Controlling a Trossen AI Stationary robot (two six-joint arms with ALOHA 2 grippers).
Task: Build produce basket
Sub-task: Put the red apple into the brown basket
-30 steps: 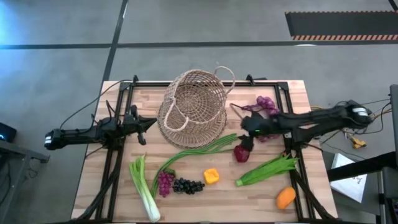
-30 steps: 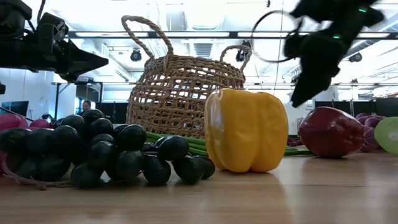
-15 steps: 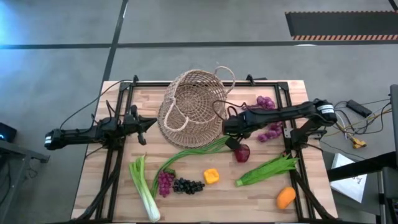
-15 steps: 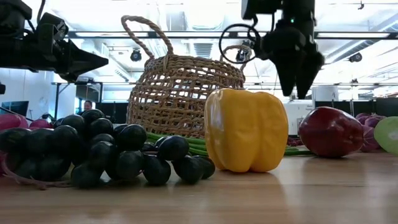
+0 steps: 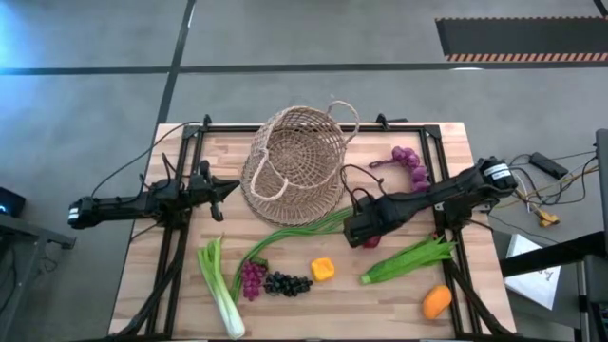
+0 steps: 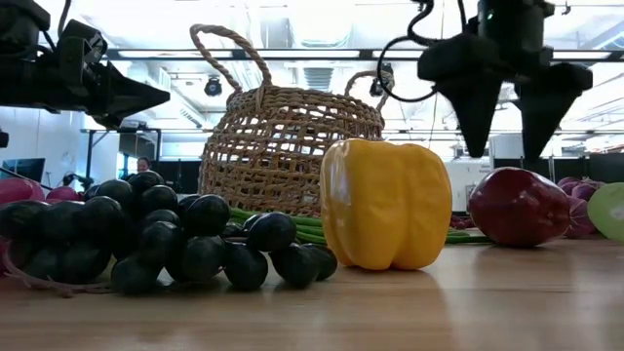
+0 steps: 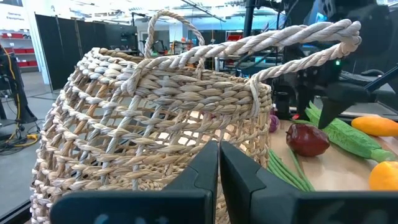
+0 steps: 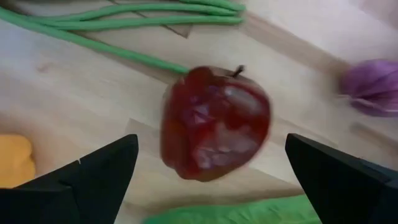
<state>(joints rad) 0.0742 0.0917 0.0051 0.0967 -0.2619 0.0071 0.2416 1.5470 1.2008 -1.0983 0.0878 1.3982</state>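
Note:
The tan wicker basket (image 5: 294, 166) stands at the table's far middle. The red apple (image 5: 370, 239) lies on the table to its near right, also in the low view (image 6: 517, 207) and the right wrist view (image 8: 214, 124). My right gripper (image 5: 357, 231) hangs open just above the apple, one finger on either side of it, touching nothing. My left gripper (image 5: 228, 187) is shut and empty, just left of the basket's side (image 7: 155, 124). The long green onions (image 5: 304, 228) lie on the table between the basket and the apple.
Along the near side lie a leek (image 5: 218, 285), purple grapes (image 5: 252, 277), black grapes (image 5: 287, 283), a yellow pepper (image 5: 323, 270), leafy greens (image 5: 408, 258) and an orange (image 5: 436, 302). A string of purple onions lies at the far right.
My right gripper has moved toward the near edge. It now hangs over the red apple. The apple and the other produce have not moved.

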